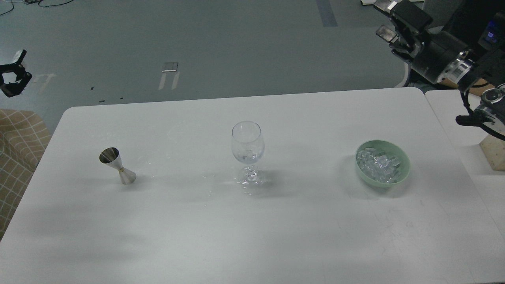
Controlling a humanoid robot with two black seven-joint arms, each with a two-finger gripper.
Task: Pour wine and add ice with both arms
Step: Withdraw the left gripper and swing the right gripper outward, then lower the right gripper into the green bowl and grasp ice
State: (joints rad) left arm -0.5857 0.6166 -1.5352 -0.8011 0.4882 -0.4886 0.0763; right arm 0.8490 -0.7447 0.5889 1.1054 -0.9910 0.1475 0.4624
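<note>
Wide bare table (252, 236); left gripper (12, 77) and right gripper (394, 23) off its edges, spread unclear. Ice (378, 165) in green bowl (403, 175); upright glass (247, 148); jigger (116, 165).

Pale green bowl (402, 175), white table (197, 236)
</note>
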